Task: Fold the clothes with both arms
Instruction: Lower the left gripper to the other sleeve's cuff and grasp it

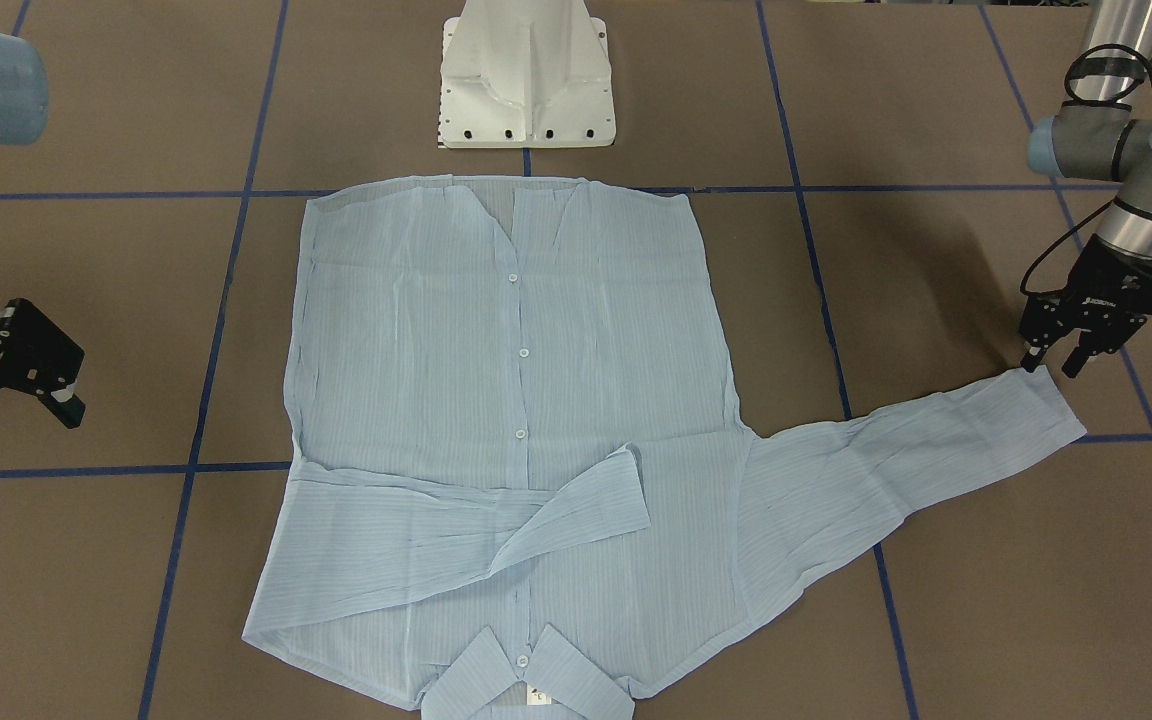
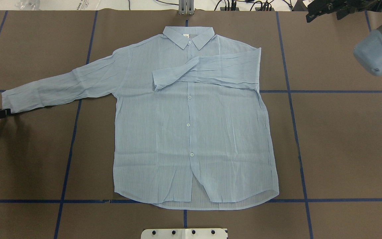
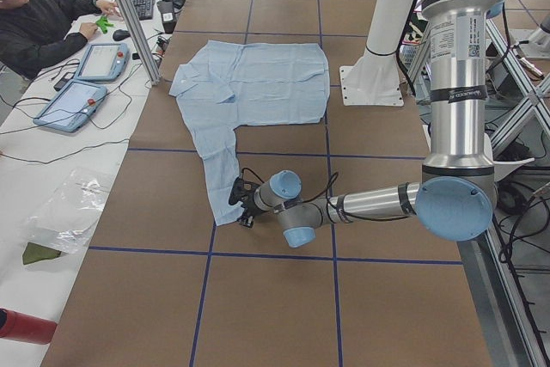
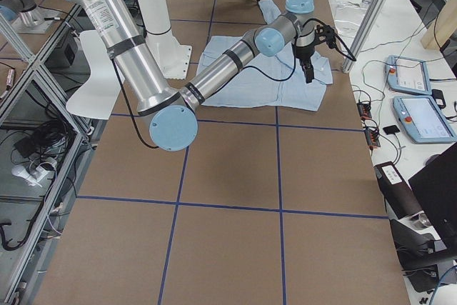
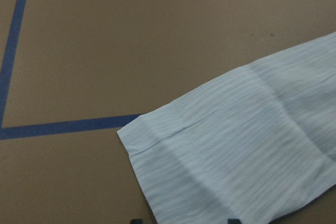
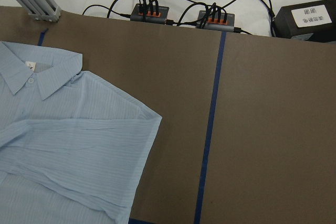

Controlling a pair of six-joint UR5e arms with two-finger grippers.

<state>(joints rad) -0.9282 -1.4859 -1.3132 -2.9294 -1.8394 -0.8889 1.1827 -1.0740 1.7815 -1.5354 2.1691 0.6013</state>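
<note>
On the table (image 2: 343, 149), find the light blue shirt (image 2: 191, 132) spread flat in the middle, buttons up. Expect thin, limp, near-weightless cloth, likely to sag, wrinkle and slide when lifted. Note one sleeve (image 2: 217, 69) folded across the chest, the other sleeve (image 2: 61, 86) stretched out sideways. Pinch that one at the cuff (image 1: 1041, 400), through both layers. See the left tool (image 1: 1053, 365) there, jaws apart at the cuff's edge. See the right tool (image 1: 6, 415), well clear of the shirt, wide open.

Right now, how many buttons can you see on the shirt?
4. One button at the collar; three buttons down the front below the folded sleeve, which may hide another.
</note>
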